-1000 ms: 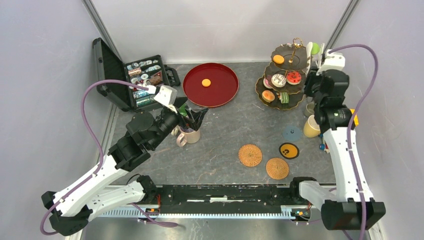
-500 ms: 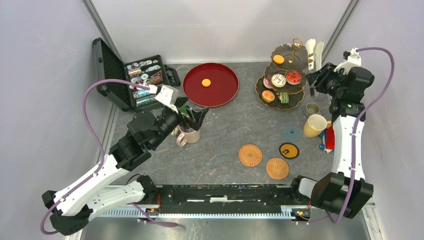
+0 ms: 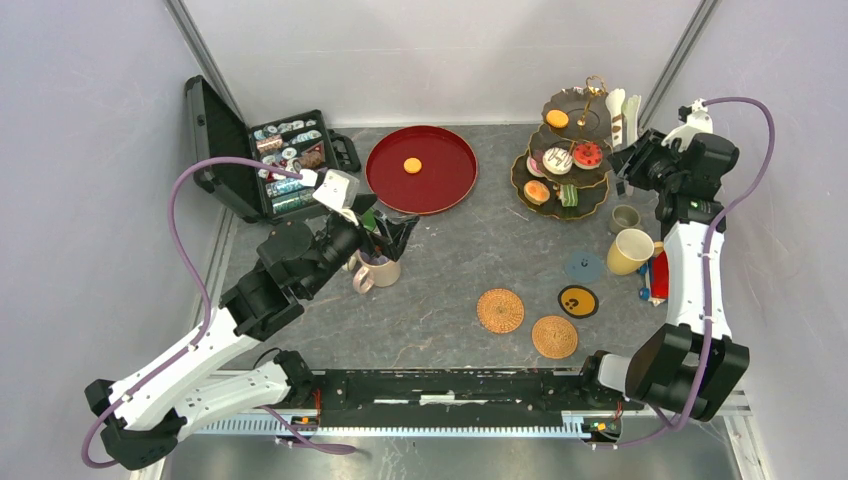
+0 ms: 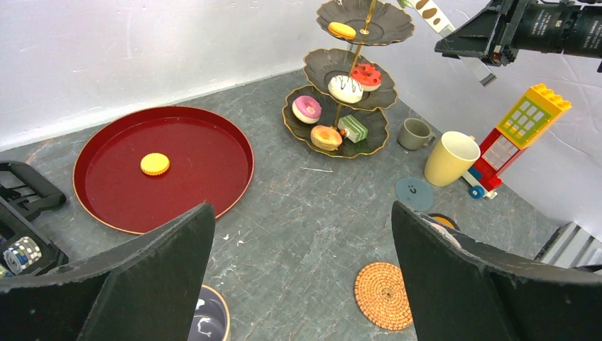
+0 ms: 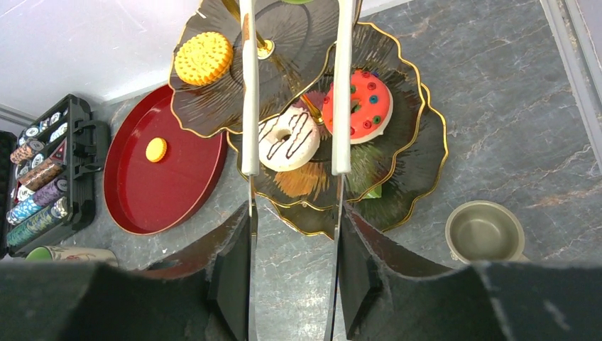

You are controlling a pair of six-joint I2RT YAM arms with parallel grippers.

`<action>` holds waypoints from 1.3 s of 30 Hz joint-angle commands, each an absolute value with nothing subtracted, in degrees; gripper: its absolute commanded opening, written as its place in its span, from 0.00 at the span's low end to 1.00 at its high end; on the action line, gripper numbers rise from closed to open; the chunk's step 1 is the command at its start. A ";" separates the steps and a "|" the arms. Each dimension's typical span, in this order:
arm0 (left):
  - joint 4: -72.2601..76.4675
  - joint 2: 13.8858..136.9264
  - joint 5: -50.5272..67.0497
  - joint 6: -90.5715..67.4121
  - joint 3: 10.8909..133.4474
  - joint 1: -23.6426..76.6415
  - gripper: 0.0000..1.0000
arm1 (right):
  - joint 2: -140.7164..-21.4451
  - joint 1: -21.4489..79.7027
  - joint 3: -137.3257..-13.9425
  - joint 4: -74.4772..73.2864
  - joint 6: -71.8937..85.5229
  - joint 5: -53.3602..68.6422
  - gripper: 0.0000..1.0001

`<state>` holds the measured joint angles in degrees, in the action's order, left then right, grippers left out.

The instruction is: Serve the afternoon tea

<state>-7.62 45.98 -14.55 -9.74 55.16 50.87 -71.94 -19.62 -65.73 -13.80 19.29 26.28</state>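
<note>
Stand (image 4: 387,27) upright, handle (image 3: 596,84) skyward; right jaws seemingly grip white tongs (image 5: 250,106) aimed at it, left jaws wide.

white tongs (image 5: 248,106), clamped in the right gripper (image 5: 293,213), run off the top edge of its wrist view with their tips unseen. a green sliver (image 5: 298,2) between them is cut off too. low left, a pale green-ended shape (image 5: 67,253) sits mostly behind the gripper body and can't be identified. the left wrist view's bottom edge clips the beige mug (image 4: 207,321). the pieces in the black case (image 3: 288,160) are too small to tell.
</note>
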 commanded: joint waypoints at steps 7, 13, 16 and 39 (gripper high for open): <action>-6.55 46.06 -15.21 -10.11 55.81 50.98 1.00 | -72.06 -19.78 -66.09 -11.30 17.16 25.80 0.56; -6.50 45.97 -15.04 -10.20 55.81 50.98 1.00 | -70.95 -19.78 -65.83 -11.60 16.94 25.48 0.56; -6.50 45.96 -14.97 -10.20 55.81 50.98 1.00 | -69.09 -19.78 -66.05 -11.69 16.89 23.59 0.55; -6.35 45.09 -14.67 -10.55 55.81 50.98 1.00 | -74.25 16.20 -81.48 -16.01 6.70 11.76 0.52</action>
